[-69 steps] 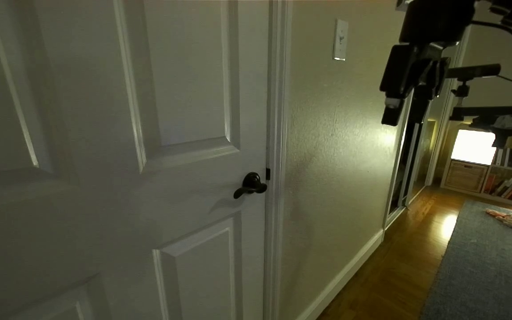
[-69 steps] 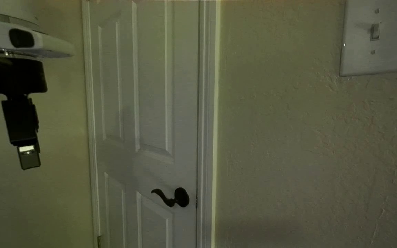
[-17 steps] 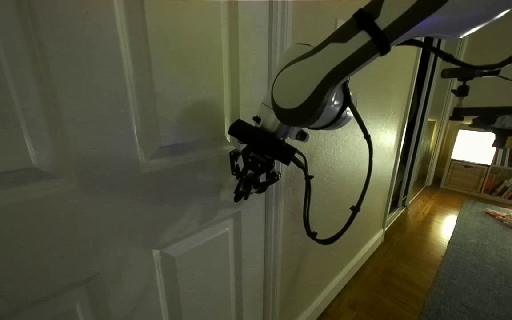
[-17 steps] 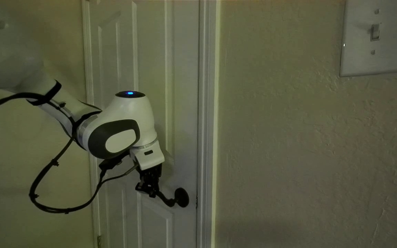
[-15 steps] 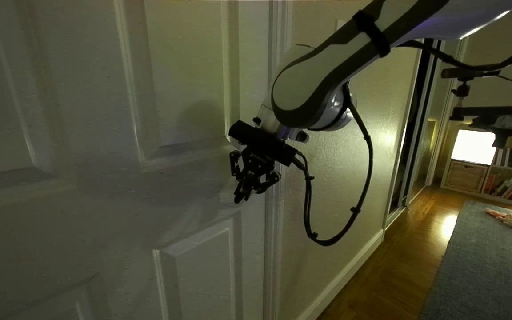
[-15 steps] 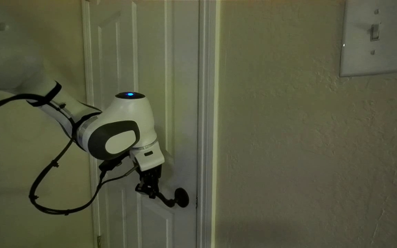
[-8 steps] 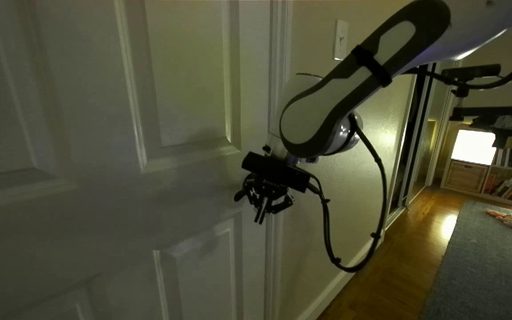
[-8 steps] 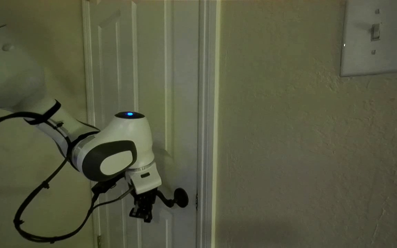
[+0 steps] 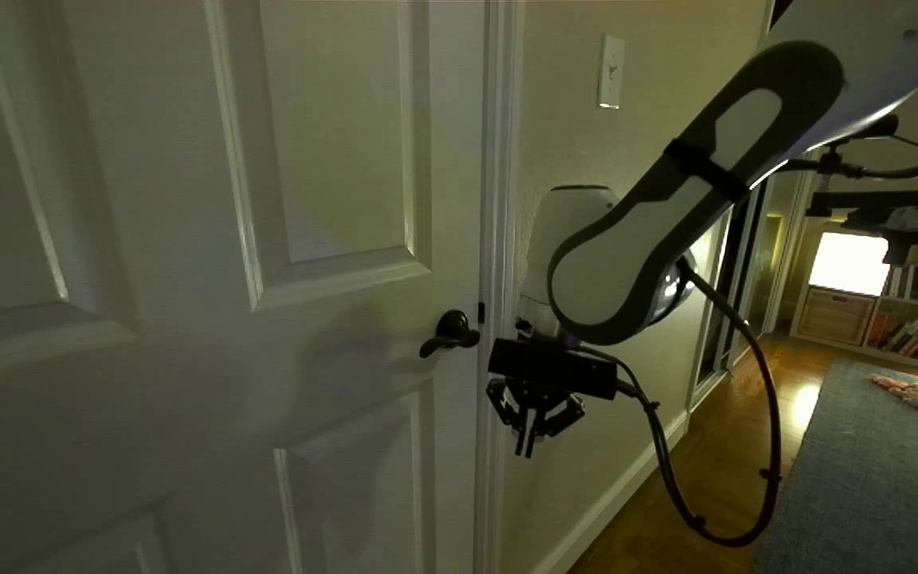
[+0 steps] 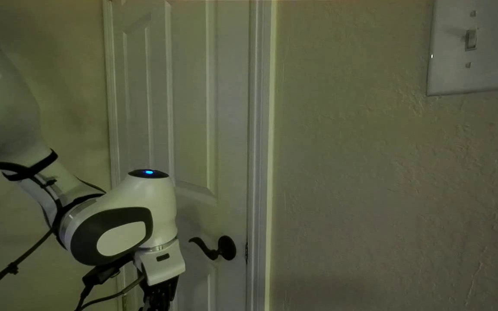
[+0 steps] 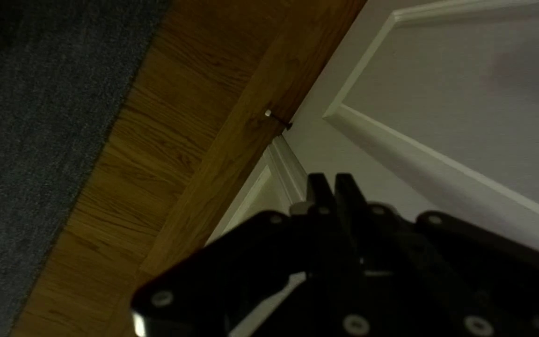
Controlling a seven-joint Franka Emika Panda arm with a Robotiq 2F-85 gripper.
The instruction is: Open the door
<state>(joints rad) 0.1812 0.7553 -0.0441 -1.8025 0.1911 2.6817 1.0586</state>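
In an exterior view the arm (image 9: 670,231) slopes down leftward, bent so the gripper (image 9: 524,446) points downward, right of the frame (image 9: 500,239); the white door (image 9: 180,343) stands at left, long axis vertical. In an exterior view the lever handle (image 10: 222,250) points left, its tip raised, apart from the arm. In the wrist view the fingers (image 11: 318,187) lie almost together, a thin slit between.
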